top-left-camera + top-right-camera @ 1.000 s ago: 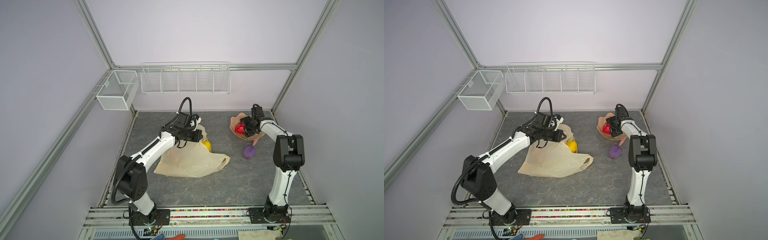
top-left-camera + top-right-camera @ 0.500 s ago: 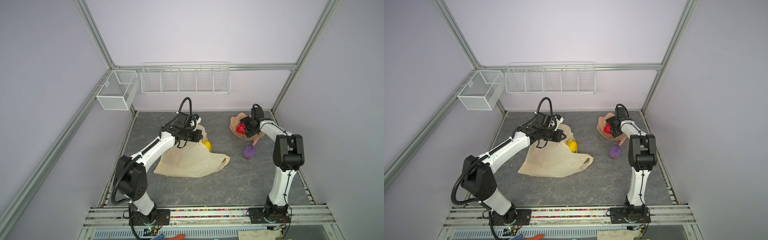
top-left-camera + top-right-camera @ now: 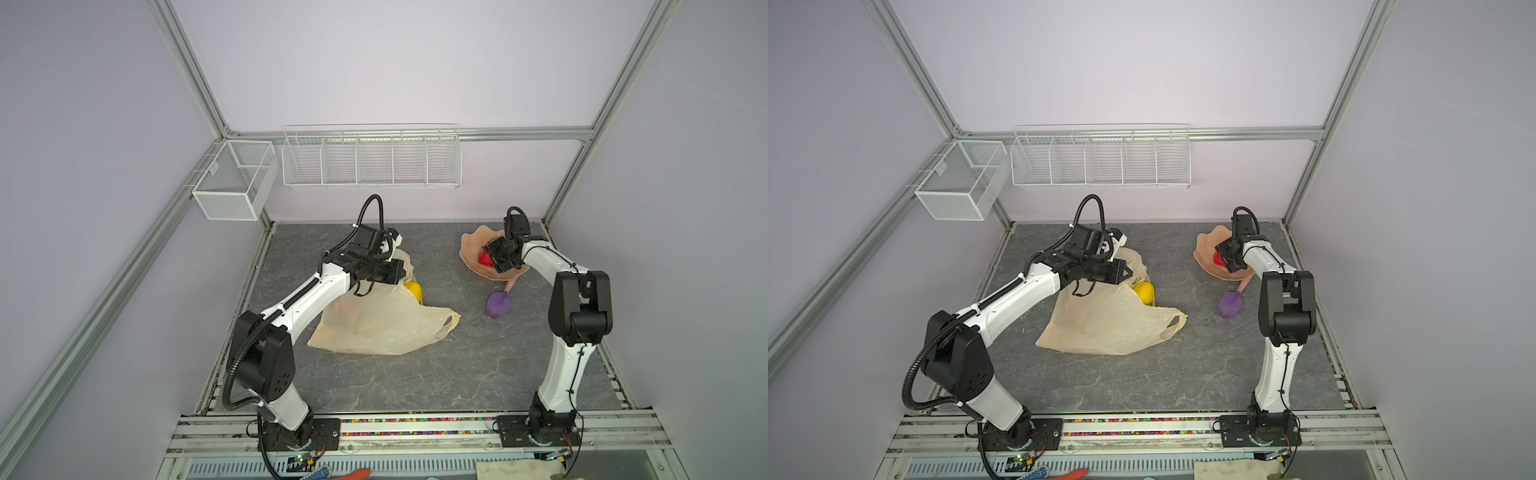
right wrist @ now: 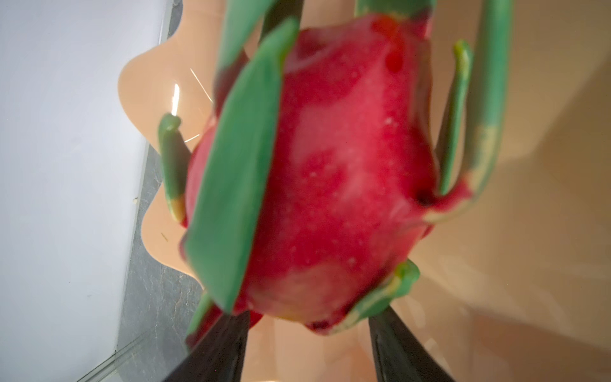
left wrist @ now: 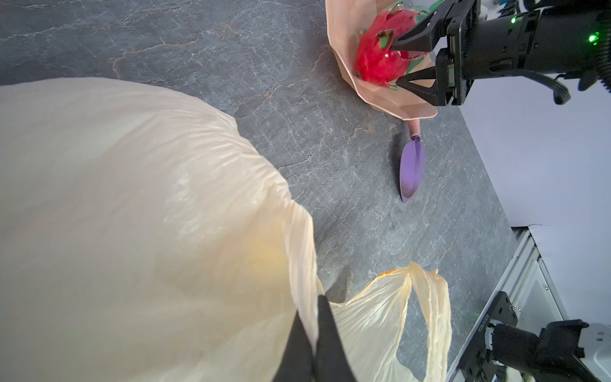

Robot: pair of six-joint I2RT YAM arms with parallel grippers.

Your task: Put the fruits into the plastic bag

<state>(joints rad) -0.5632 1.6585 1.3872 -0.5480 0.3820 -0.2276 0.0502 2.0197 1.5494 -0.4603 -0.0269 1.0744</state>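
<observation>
**Right jaws around the dragon fruit**

Your right jaws straddle the dragon fruit in the pink dish, its long axis roughly along them; whether they grip yet, you cannot tell. Your left jaws pinch the plastic bag, well apart across the worktop.

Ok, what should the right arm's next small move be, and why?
Probably close the right gripper fully on the dragon fruit: its fingers straddle the fruit in the pink dish, but a firm grip isn't clear, so lifting now may drop it.
</observation>
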